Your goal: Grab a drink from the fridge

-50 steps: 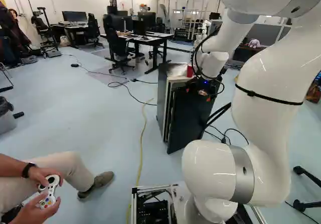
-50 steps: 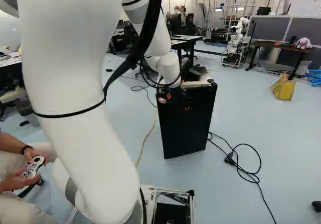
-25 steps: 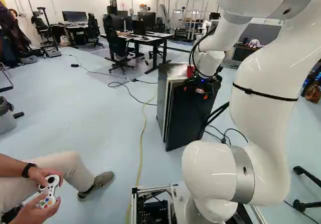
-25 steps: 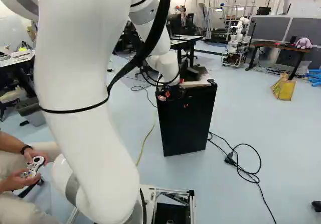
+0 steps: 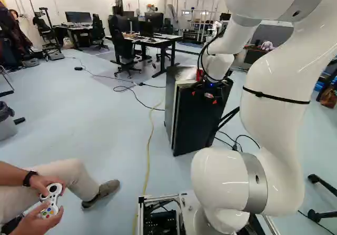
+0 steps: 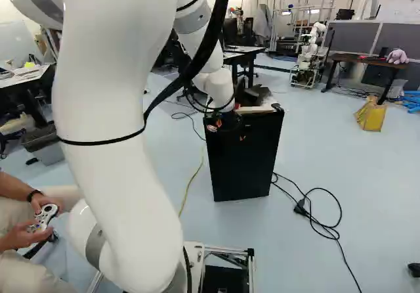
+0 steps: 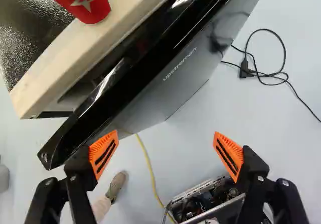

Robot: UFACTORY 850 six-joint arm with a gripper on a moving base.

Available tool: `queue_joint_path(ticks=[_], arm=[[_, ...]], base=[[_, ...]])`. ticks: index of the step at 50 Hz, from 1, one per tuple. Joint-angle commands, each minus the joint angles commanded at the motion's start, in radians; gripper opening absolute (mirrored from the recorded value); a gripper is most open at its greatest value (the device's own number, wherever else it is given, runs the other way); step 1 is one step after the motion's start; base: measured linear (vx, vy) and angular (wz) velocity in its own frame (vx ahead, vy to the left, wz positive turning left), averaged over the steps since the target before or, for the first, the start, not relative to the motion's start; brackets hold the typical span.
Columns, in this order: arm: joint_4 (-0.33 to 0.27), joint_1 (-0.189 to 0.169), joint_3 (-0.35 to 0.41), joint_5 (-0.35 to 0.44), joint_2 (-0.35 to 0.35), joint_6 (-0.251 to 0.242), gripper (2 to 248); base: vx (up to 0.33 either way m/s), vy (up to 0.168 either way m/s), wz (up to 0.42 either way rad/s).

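Note:
My gripper [image 5: 204,97] is at the top of the black fridge door [image 5: 200,127], on the side facing the base. In the wrist view the gripper [image 7: 165,151] stands open with nothing between its orange pads; one finger is close to the door's [image 7: 165,86] free top corner, though contact cannot be told. The door is slightly ajar, with a narrow dark gap between it and the fridge body [image 7: 55,76]. A red cup [image 7: 93,5] with a white star stands on the fridge top. The inside of the fridge is mostly hidden.
A seated person's hands hold a controller [image 5: 51,199] at the left. A yellow cable [image 5: 149,145] runs along the floor beside the fridge; black cables [image 6: 321,221] lie on its other side. Desks [image 5: 158,41] stand behind. Another robot [image 6: 307,56] is far back.
The door has swung a little toward the fridge body, narrowing the gap. My gripper has shifted slightly left in the left base view, and the arm's upper links have moved. The base has stayed put.

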Motion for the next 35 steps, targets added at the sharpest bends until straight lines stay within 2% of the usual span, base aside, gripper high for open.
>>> queue_joint_path(ticks=[10,35], arm=[[0.0,0.0,-0.009,0.0,-0.028,0.0,247],[0.0,0.002,-0.022,0.0,-0.042,0.0,247]], base=[[0.0,0.0,0.0],[0.0,0.0,0.0]])
